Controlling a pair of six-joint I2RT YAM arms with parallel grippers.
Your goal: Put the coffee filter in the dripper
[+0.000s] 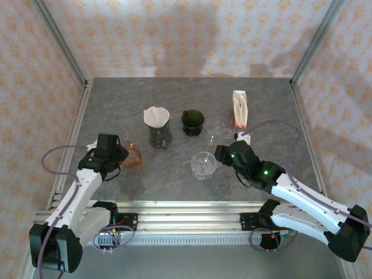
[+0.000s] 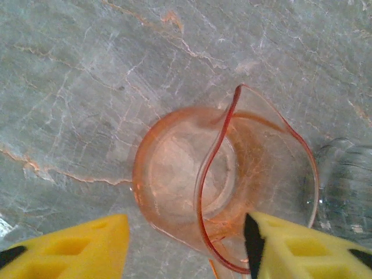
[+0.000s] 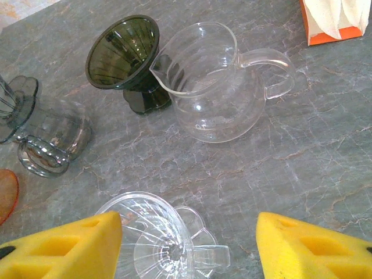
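A white coffee filter (image 1: 157,116) sits in the top of a dark grey dripper and cup (image 1: 160,136) at the middle of the table. An orange server stands upright at the left. My left gripper (image 2: 186,250) is open over it. Its right finger (image 2: 302,250) is at the server's rim and its left finger (image 2: 81,250) stands apart from it. A clear dripper (image 3: 160,241) stands upright by the left finger of my open right gripper (image 3: 189,244). A dark green dripper (image 3: 125,55) stands farther back.
A clear glass server (image 3: 215,87) with a handle stands beside the green dripper. An orange and white filter box (image 1: 239,108) is at the back right. The grey cup (image 3: 52,136) is left of my right gripper. Metal frame posts (image 1: 70,52) and papered walls close the table's sides.
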